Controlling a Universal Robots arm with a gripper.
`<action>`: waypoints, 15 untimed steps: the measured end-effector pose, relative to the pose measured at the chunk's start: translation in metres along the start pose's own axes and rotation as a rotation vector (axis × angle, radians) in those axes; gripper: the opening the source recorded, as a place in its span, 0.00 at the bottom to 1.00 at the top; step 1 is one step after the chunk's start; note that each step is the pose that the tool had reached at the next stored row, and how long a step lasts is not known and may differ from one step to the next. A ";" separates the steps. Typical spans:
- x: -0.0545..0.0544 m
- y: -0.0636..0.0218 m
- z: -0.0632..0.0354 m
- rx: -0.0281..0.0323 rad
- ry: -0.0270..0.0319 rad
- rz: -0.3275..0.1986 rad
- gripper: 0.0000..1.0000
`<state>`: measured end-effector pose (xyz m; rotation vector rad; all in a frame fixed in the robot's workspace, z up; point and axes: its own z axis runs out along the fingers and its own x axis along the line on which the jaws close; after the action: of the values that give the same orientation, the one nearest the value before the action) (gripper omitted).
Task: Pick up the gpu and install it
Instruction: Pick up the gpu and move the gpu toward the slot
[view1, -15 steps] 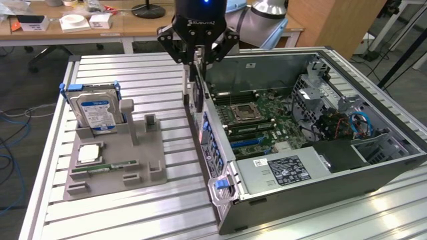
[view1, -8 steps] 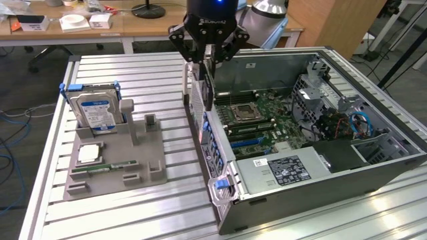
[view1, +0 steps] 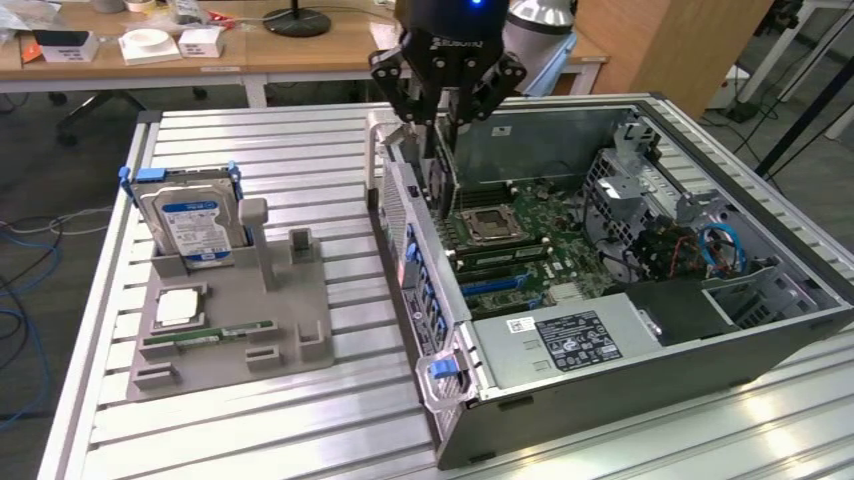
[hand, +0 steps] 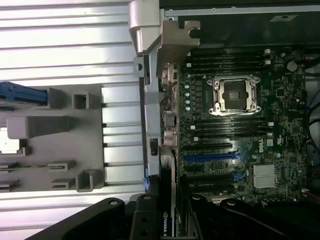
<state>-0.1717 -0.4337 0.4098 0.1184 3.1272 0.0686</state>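
As the arm hangs over the opened computer case, I see the claw clenched on the gpu, the thin card pinched upright between its 2 black fingers and pointing edge-down into the case. In the exterior view the card is a narrow dark sliver just inside the case's rear wall, above the motherboard at that board's edge on the exterior view's left. Whether its lower edge touches the board, I cannot tell from my console.

My wrist view looks down along the card. It shows a black face with a small green logo close to the claw, running between the rear panel's ports and the ends of the expansion slots, among them a long blue slot.

Lying on its side with the panel off, the case holds the motherboard with a metal-framed processor socket, a boxy grey power supply with a black label and a loop of blue cable.

On the slatted metal bench, to the exterior view's left of the case, 1 grey moulded holder carries 3 parts. A silver hard drive with blue rails stands upright, a square processor lies flat, and a green memory stick sits in a slot.
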 end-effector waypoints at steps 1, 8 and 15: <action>-0.003 0.0002 0.0000 0.0001 0.0002 0.000 0.26; -0.026 0.0019 0.0003 0.0002 0.0019 0.000 0.26; -0.048 0.0035 0.0007 0.0001 0.0029 -0.001 0.26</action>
<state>-0.1241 -0.4338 0.4098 0.1172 3.1301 0.0686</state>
